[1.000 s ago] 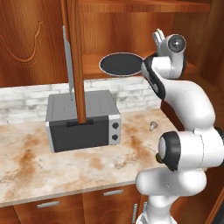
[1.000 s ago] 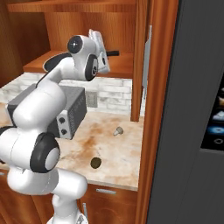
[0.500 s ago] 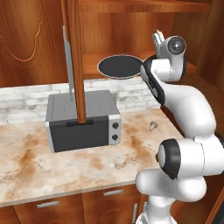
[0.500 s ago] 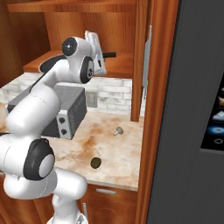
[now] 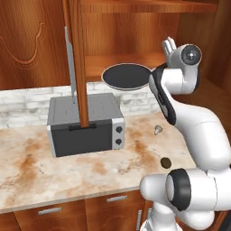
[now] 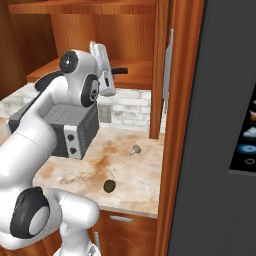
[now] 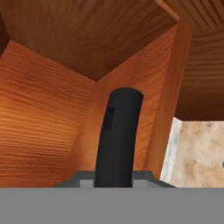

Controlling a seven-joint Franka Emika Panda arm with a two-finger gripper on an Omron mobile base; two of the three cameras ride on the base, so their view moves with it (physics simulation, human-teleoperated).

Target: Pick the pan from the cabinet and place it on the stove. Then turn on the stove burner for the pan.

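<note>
The counter nearest the robot carries a small dark round thing [image 5: 165,162] and, a little further in, a small silver piece [image 5: 157,130] on the marbled top. Behind these, to the left, stands the grey toaster oven [image 5: 85,125], with the open cabinet door edge [image 5: 79,63] coming down in front of it.

Above the counter, the gripper [image 7: 118,177] holds the black stick handle [image 7: 118,140] of the pan [image 5: 127,76]. In the hand view the handle rises straight up between the two finger tips, and the jaws are almost closed, pressed on the handle from both sides. From the right base view, the end of the handle [image 6: 119,70] sticks out beside the hand.

Compared with one second ago, the pan sits a little lower in the left base view, and the arm has pulled its elbow back toward the base. The pan is now in the air just in front of the cabinet shelf [image 5: 117,65], level, its dark inside facing up, above the back of the counter beside the toaster oven. I judge that the pick is done and the carrying has begun; the grip has not loosened.

The cabinet [image 5: 135,31] is furthest away, and its wooden walls surround the handle in the hand view. The stove is not reached, so the placing and the burner knob are left to do.
</note>
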